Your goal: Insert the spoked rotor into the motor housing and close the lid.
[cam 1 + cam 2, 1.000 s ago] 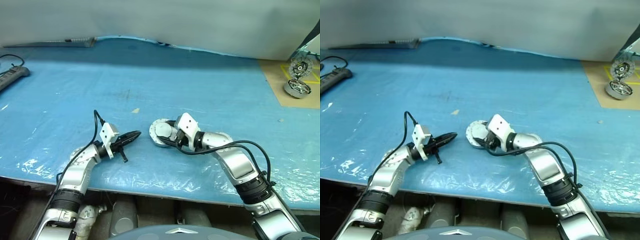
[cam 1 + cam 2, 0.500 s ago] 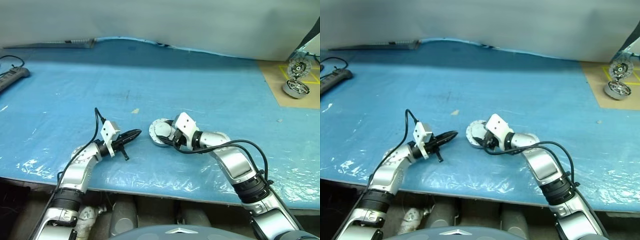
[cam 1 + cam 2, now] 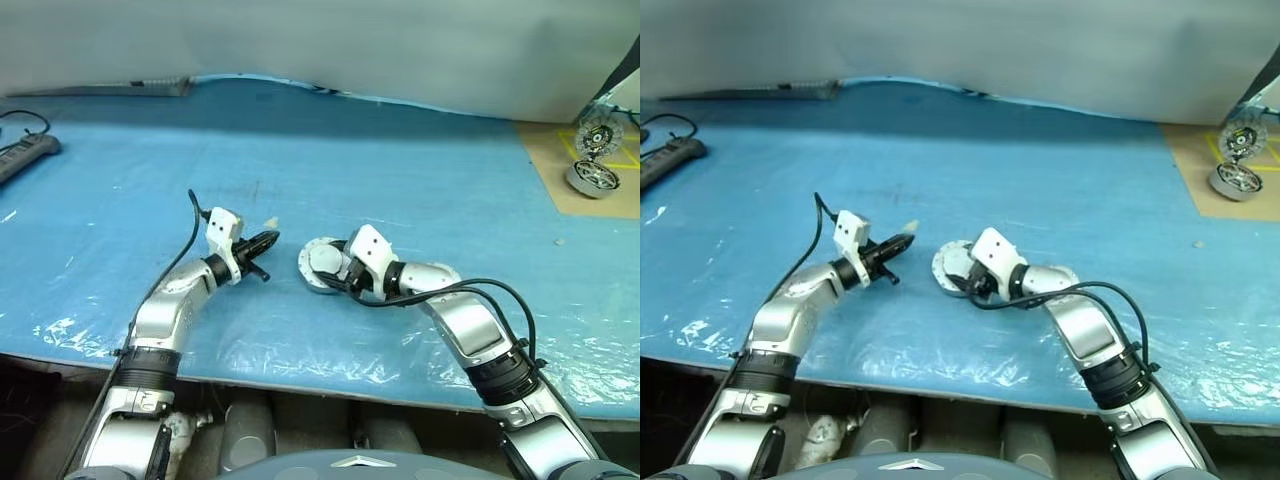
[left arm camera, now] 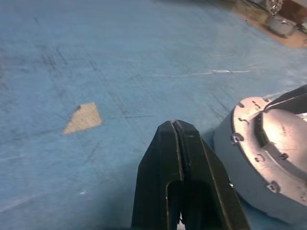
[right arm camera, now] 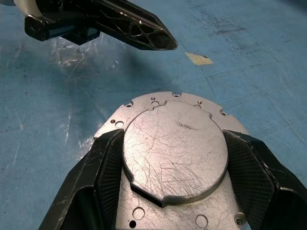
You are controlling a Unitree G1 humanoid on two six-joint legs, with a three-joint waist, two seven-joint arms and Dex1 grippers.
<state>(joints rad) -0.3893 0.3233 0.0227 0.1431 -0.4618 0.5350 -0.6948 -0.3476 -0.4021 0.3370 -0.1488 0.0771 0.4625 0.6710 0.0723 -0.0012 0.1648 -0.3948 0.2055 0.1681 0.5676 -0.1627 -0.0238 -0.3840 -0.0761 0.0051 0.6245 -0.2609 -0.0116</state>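
Your left pincer (image 3: 268,238), its black fingers pressed together, has pushed forward, away from the near edge of the blue plastic-covered surface (image 3: 420,170). It has rolled at the wrist, and its tip now sits nearer the small tan paper scrap (image 3: 270,222).

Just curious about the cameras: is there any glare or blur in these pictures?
Head views: white glare on the wrinkled blue plastic sheet near the table's front edge. Left wrist view: far background blurred. Right wrist view: soft shine on the scratched metal disc.
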